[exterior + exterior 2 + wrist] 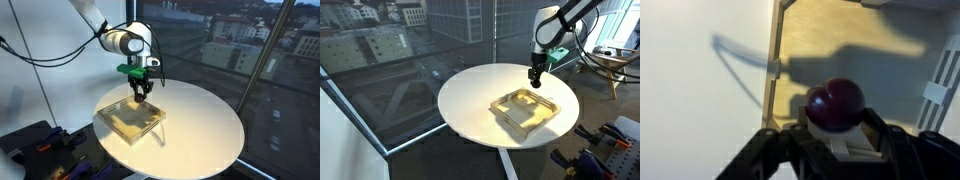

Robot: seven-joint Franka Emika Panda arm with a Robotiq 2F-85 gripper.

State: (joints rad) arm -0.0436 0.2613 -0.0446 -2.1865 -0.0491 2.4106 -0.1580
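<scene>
Pinching a dark red round ball (835, 102) in our black gripper (141, 92), we hover above the pale tan rectangular tray (112, 125); the ball is lifted, not yet inside.

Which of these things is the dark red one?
The ball gripped in the end effector; the tray below is pale tan, the round table white.

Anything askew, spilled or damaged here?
Nothing stands out. The tray lies flat on the round table, no spill visible; the gripper is shut on a dark red ball above it.
</scene>
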